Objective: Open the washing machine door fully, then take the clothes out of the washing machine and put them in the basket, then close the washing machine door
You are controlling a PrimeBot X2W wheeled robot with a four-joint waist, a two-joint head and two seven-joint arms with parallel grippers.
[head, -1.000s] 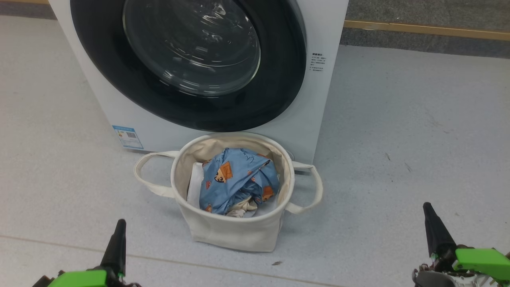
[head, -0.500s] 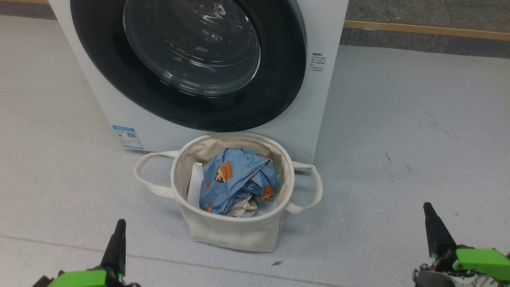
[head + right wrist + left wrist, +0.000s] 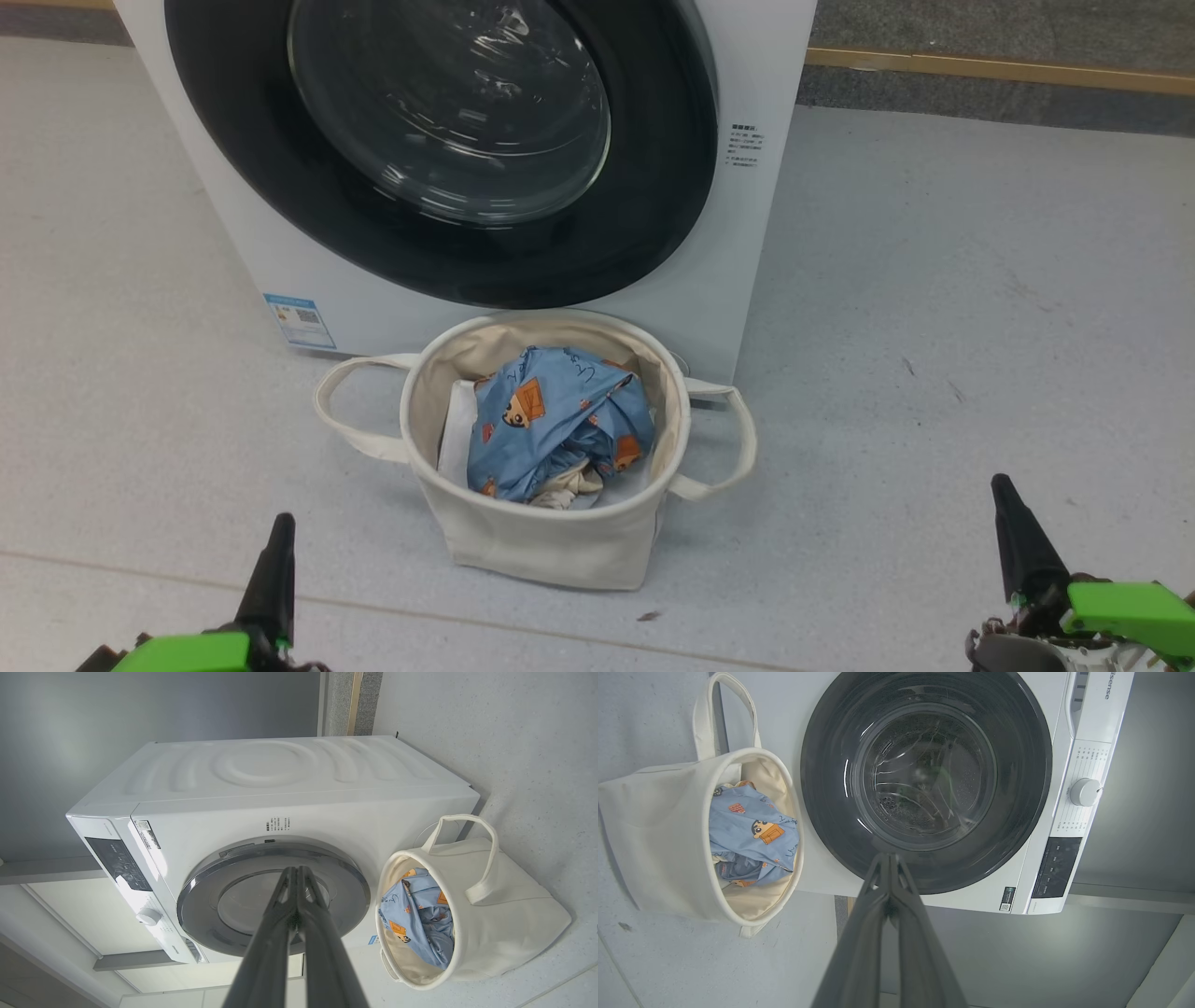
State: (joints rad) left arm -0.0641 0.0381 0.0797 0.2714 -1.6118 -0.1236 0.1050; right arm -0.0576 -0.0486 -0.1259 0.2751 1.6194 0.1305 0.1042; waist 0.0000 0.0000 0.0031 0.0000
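Nothing has moved since the earlier frame: both hands stay low, well apart from everything. The left hand (image 3: 279, 537) and right hand (image 3: 1006, 495) have their long dark fingers pressed together, holding nothing. The glossy black round washing machine door (image 3: 448, 261), with its bulging clear glass bowl, sits closed on the white boxy washing machine (image 3: 761, 233). Just in front, on the speckled grey floor (image 3: 934, 327), the soft cream canvas basket (image 3: 551, 551) with looped handles holds the crumpled light blue cartoon-printed clothes (image 3: 551, 411).
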